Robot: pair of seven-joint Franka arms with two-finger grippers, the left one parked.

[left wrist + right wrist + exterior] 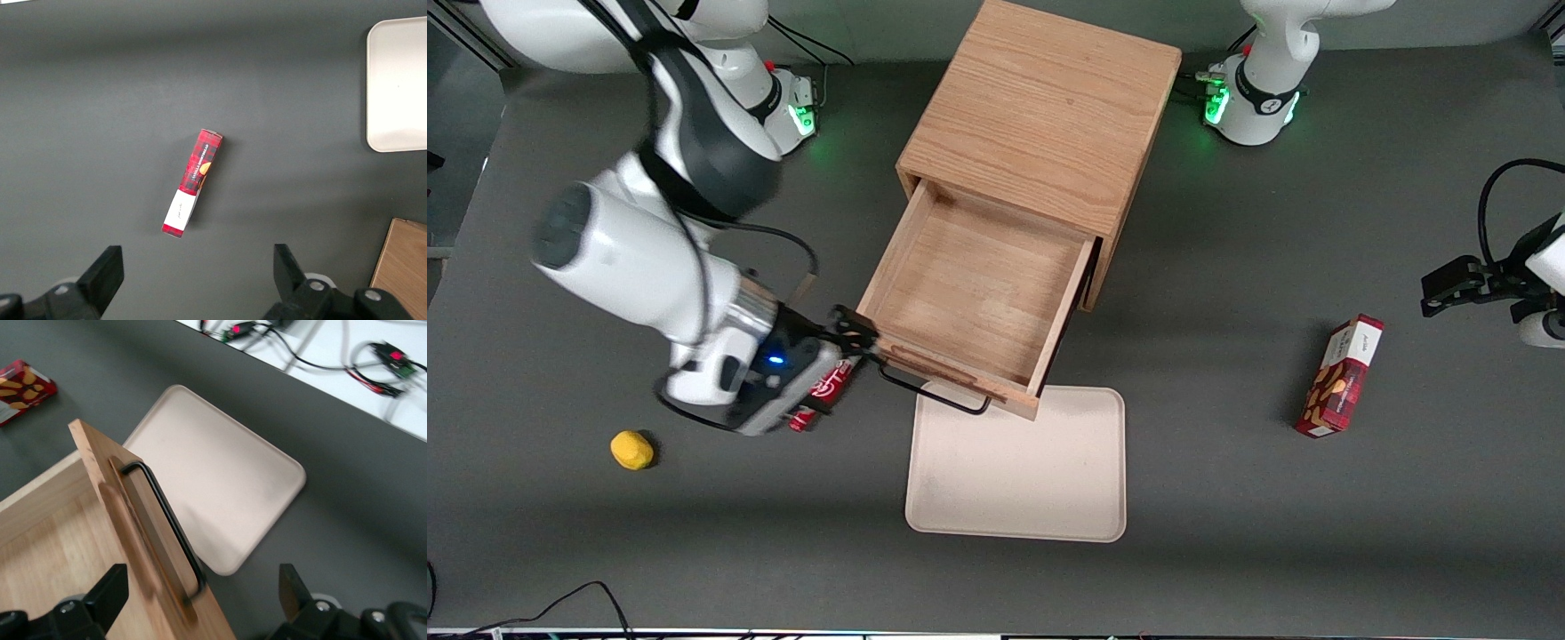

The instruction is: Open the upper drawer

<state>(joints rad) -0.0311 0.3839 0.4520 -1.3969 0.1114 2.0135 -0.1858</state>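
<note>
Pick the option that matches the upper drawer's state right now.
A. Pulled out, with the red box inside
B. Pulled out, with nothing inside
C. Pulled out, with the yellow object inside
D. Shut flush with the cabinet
B: the upper drawer sticks well out of the cabinet over the tray, its wooden floor bare, with the hand open at its black pull.

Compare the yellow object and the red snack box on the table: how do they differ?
The yellow object is small, rounded and plain; the red snack box is long, flat-sided and printed. The yellow object lies toward the working arm's end, near the gripper at the upper drawer; the box lies toward the parked arm's end. Both rest on the table.
</note>
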